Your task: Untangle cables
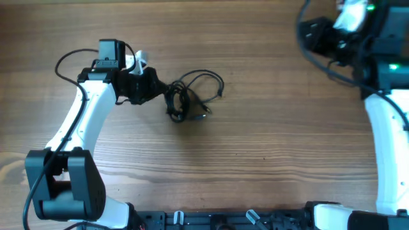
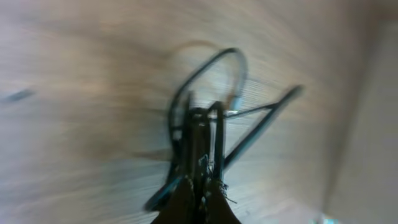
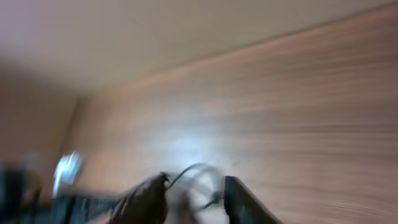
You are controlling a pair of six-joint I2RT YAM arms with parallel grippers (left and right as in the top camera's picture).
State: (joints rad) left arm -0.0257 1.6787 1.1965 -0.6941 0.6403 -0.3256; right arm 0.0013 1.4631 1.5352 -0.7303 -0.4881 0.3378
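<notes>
The cables (image 1: 185, 99) are thin black cords bunched in a tangle above the wooden table left of centre, with a loose loop (image 1: 206, 80) reaching right. My left gripper (image 1: 161, 91) is at the tangle's left side. In the blurred left wrist view its fingers (image 2: 200, 198) are shut on the cables (image 2: 202, 134), which run away from the jaws into a loop. My right gripper (image 1: 314, 33) is far off at the back right, above the table. In the blurred right wrist view its fingers (image 3: 196, 194) are open and empty, and the cables (image 3: 198, 174) show far away between them.
The wooden table (image 1: 268, 140) spreads around the tangle. The left arm's white link (image 1: 89, 121) runs from the front left. The right arm's white link (image 1: 386, 140) stands along the right edge. Thick arm cables hang at the back right (image 1: 332, 67).
</notes>
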